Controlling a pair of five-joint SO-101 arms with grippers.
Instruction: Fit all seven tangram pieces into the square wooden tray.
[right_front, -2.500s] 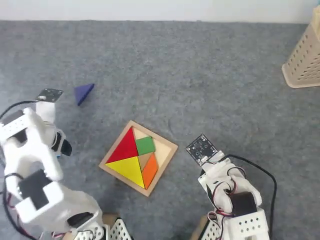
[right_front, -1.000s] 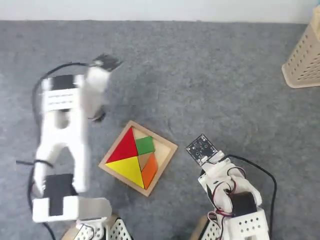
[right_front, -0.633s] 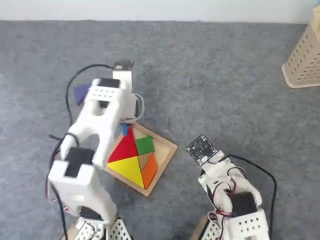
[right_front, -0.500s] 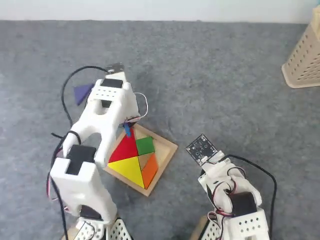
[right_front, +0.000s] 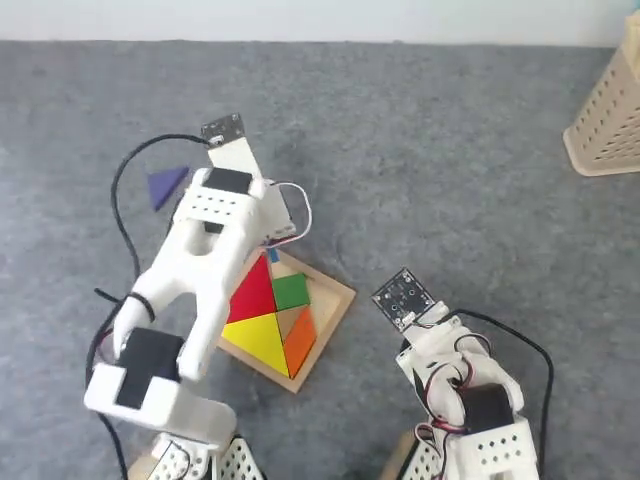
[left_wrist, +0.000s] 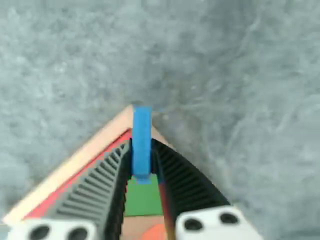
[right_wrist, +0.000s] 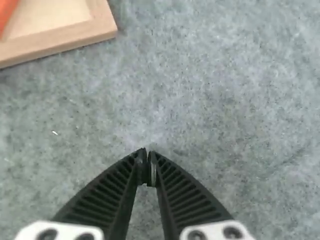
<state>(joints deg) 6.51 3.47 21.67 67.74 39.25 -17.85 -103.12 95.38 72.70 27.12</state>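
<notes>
Holding blue piece (left_wrist: 142, 125) edge-up in left end effector (left_wrist: 142, 146), tray (left_wrist: 85, 152) corner just beneath it; right end effector (right_wrist: 148, 160) pinched together, empty.

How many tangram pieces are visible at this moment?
6: red, yellow, green and orange in the tray; blue in the left gripper; purple on the carpet. A seventh may be hidden.

Looks like robot lab or test room: two white robot arms (right_front: 205, 260), grey felt mat (right_front: 450, 150), plain white wall (right_front: 320, 18), beige basket (right_front: 610, 110).
</notes>
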